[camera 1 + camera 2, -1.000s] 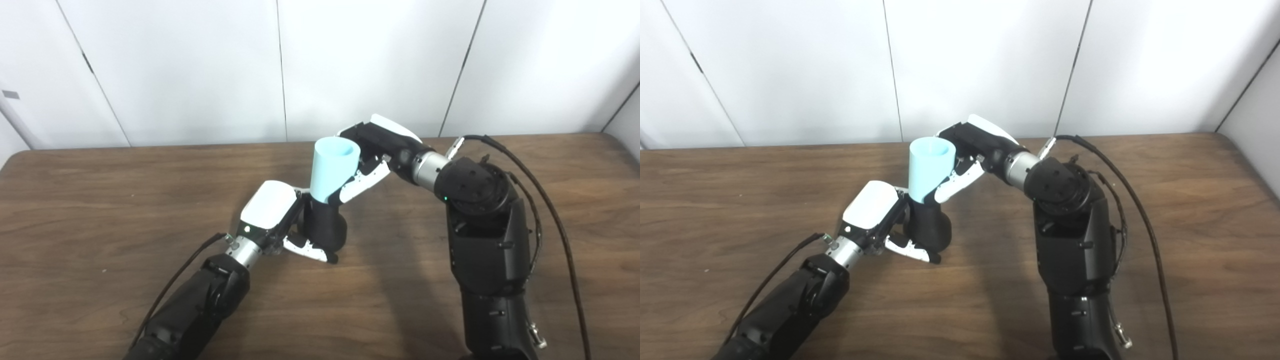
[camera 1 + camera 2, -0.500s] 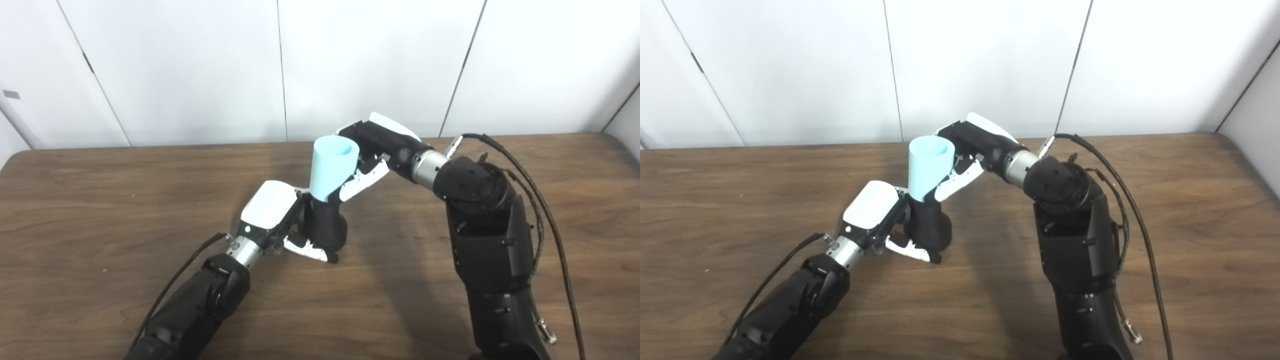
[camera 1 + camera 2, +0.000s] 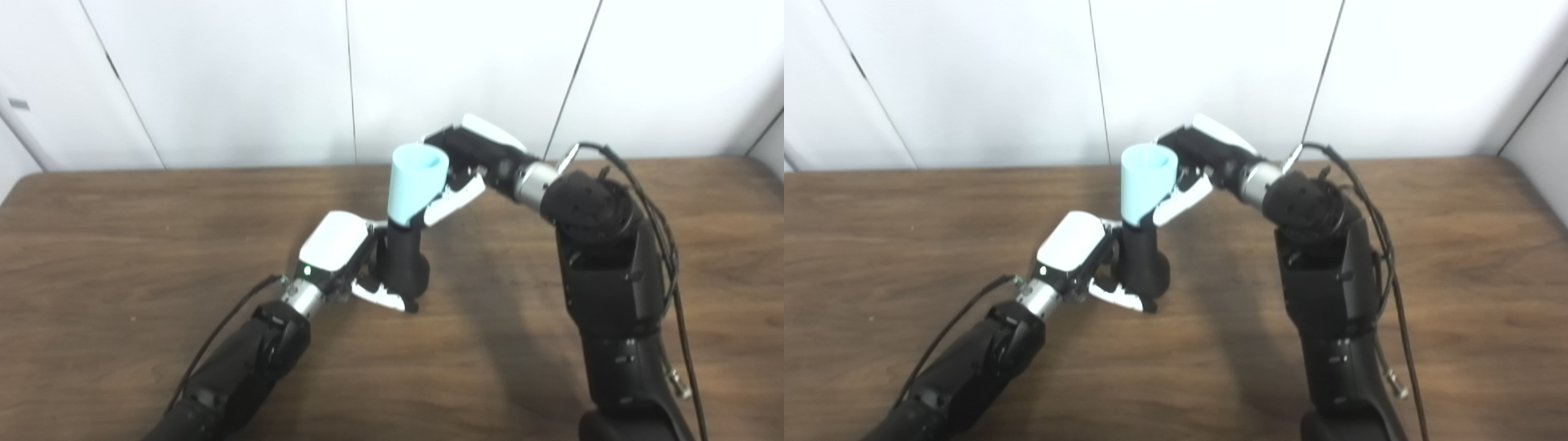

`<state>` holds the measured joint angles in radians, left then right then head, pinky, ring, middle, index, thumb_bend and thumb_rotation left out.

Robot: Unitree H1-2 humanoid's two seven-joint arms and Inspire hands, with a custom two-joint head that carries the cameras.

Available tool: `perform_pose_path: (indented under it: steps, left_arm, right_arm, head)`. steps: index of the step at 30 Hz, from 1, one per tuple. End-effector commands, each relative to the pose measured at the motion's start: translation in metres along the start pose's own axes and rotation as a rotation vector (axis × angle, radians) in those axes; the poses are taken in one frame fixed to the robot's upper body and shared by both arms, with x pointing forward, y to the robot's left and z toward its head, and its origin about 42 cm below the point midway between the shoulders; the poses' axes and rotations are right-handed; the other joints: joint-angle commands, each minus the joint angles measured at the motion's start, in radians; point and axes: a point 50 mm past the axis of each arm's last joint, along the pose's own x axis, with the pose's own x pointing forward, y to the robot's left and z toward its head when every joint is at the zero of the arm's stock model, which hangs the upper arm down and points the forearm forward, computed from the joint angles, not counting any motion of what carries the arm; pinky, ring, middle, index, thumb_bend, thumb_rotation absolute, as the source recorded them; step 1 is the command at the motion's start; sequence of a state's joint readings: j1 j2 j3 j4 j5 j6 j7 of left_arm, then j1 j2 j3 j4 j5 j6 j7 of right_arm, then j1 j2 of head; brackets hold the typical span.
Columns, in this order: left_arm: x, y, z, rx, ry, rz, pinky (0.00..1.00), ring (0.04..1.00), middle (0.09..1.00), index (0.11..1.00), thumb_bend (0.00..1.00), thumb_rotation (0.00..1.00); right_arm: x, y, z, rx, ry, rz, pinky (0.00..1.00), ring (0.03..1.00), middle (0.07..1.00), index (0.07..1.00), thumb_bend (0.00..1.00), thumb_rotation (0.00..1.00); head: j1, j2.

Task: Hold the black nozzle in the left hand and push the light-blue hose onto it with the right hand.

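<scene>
In the left eye view, my left hand (image 3: 343, 257) grips the black nozzle (image 3: 401, 263) upright on the table (image 3: 122, 245). My right hand (image 3: 471, 168) grips the light-blue hose (image 3: 414, 190), seated on the nozzle's top. The right eye view shows the same stack, hose (image 3: 1145, 187) directly above nozzle (image 3: 1144, 263).

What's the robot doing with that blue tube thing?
The robot is joining two parts over a wooden table. Its left hand grips a black nozzle and holds it upright. Its right hand holds a light-blue hose right on top of the nozzle, with the hose's bottom end meeting the nozzle's tip. How far the hose is pushed on cannot be seen.
</scene>
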<state>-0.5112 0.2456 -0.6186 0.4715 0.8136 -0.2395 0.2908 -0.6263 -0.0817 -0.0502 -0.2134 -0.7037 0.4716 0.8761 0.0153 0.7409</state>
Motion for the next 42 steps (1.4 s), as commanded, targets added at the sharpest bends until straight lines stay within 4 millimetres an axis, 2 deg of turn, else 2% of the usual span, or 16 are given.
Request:
perform_pose_path:
  steps: [1,9,13,21,25,32,38,42]
  left_arm:
    - [-0.05,-0.069,0.011,-0.07,0.056,-0.306,0.3,0.386,0.407,0.496,0.52,0.0]
    - [-0.051,-0.07,0.011,-0.071,0.055,-0.299,0.31,0.39,0.407,0.496,0.52,0.0]
    - [-0.051,-0.069,0.011,-0.069,0.057,-0.305,0.31,0.388,0.408,0.495,0.52,0.0]
    - [-0.05,-0.069,0.012,-0.074,0.057,-0.301,0.31,0.395,0.412,0.495,0.52,0.0]
    - [-0.05,-0.07,0.013,-0.073,0.05,-0.288,0.28,0.365,0.399,0.492,0.52,0.0]
    - [-0.05,-0.069,0.013,-0.069,0.054,-0.296,0.32,0.411,0.415,0.497,0.52,0.0]
    - [-0.05,-0.069,0.014,-0.073,0.054,-0.29,0.29,0.368,0.402,0.493,0.52,0.0]
    - [-0.049,-0.069,0.014,-0.077,0.054,-0.291,0.29,0.378,0.403,0.495,0.52,0.0]
  right_arm:
    - [0.0,-0.017,0.022,-0.03,-0.071,-0.069,0.32,0.429,0.464,0.494,0.52,0.0]
    - [0.0,-0.007,0.015,-0.009,-0.05,-0.037,0.37,0.455,0.485,0.48,0.52,0.0]
    - [0.0,0.002,0.01,-0.008,-0.043,-0.007,0.35,0.433,0.475,0.497,0.52,0.0]
    - [0.0,0.013,0.004,-0.05,-0.025,0.009,0.38,0.466,0.497,0.47,0.52,0.0]
    - [0.0,0.02,0.0,-0.049,-0.017,0.017,0.38,0.464,0.503,0.469,0.52,0.0]
    - [0.003,0.023,-0.004,-0.05,-0.006,0.019,0.37,0.46,0.502,0.471,0.52,0.0]
    - [0.003,0.026,-0.006,-0.085,-0.017,0.002,0.38,0.46,0.509,0.466,0.52,0.0]
    - [0.003,0.03,-0.007,-0.112,-0.056,-0.032,0.38,0.457,0.508,0.467,0.52,0.0]
  head:
    - [0.001,0.001]
    - [0.002,0.002]
    - [0.002,0.002]
    - [0.005,0.004]
    - [0.009,0.005]
    - [0.011,0.004]
    - [0.012,0.004]
    - [0.012,0.004]
